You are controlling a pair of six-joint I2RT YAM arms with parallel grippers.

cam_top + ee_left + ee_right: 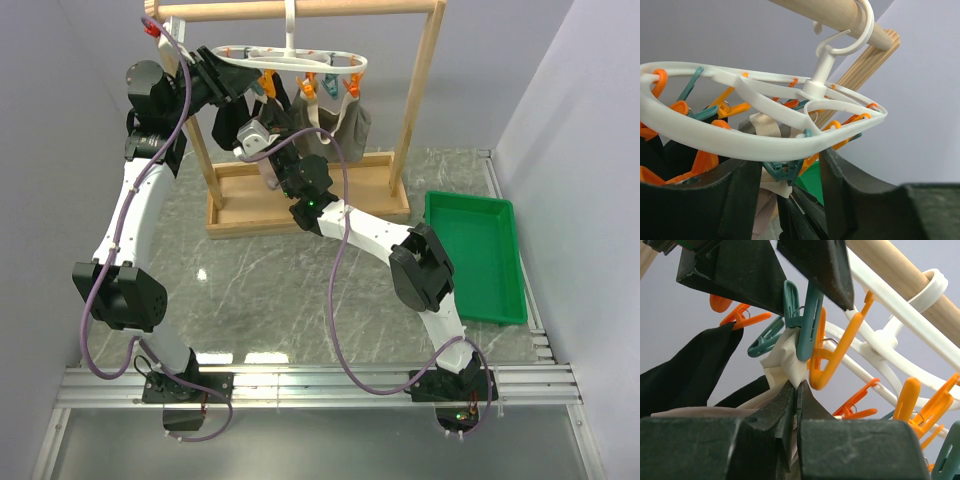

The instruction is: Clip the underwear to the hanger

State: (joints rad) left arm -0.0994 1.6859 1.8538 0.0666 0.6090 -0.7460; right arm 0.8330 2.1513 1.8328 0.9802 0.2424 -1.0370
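Left end effector (785,172) is released, fingers spread either side of a teal peg (805,322) just under the hanger (740,142) rim. That peg bites the cream waistband of the underwear (782,357), which hangs below the hanger. Right end effector (796,390) is clenched, pinching the same waistband just below the peg. Hanger hooks over the wooden rail (300,8); black garment (685,370) hangs beside.

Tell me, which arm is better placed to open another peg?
Probably left: the left gripper sits open around a teal peg on the hanger; the right gripper is shut on the underwear.
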